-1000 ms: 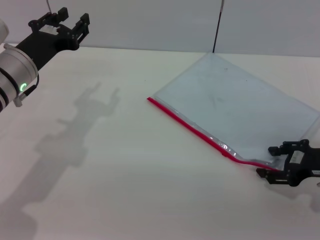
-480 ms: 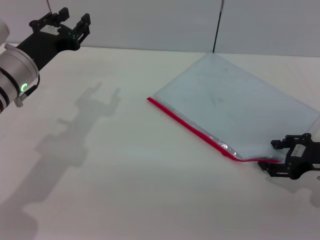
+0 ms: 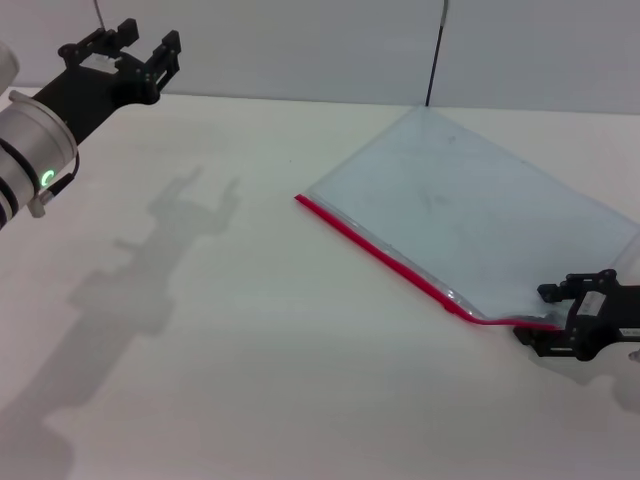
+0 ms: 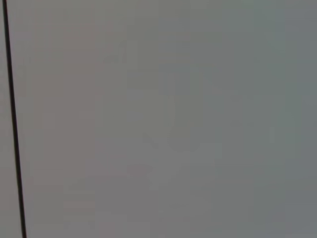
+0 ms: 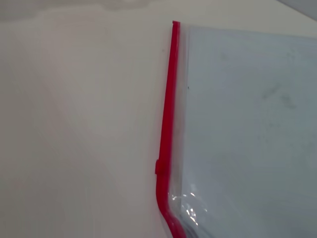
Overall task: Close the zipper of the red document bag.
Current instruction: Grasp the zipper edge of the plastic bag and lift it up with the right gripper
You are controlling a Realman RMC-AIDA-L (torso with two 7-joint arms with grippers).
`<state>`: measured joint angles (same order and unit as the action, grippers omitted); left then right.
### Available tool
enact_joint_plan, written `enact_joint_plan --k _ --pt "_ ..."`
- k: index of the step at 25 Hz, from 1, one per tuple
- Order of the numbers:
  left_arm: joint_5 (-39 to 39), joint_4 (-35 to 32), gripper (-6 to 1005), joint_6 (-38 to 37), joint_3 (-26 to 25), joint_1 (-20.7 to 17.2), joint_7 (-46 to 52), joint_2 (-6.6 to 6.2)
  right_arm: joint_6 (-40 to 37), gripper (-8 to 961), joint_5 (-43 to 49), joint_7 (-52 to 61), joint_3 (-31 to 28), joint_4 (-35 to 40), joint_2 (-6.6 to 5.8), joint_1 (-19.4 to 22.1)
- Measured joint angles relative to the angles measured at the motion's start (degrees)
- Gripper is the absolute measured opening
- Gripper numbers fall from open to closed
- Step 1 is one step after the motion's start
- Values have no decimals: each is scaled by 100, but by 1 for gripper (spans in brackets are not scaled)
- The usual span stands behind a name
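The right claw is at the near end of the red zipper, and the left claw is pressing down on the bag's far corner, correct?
Not quite. The right claw is at the zipper's near end, but the head view shows the left claw raised far off to the left, nowhere near the bag.

My head camera looked forward and down over the pale bench (image 3: 250,330), far enough back to take in both arms. The left wrist camera faced only a blank grey wall crossed by a thin dark line. The right wrist camera sat close over the red document bag (image 5: 247,124), looking along its zipper (image 5: 168,109), an edge the head view (image 3: 385,257) shared.
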<state>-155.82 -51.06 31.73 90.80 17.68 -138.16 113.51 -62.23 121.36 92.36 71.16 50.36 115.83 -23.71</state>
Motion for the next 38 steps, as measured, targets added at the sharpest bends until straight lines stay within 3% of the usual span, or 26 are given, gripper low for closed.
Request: enact_joint_plan --k 6,38 --pt "0 -1 543 0 -2 -1 0 -3 1 696 81 65 -5 -8 0 -49" --pt "0 -39 540 20 -19 -10 0 -5 -540 376 118 199 -443 112 0 -200"
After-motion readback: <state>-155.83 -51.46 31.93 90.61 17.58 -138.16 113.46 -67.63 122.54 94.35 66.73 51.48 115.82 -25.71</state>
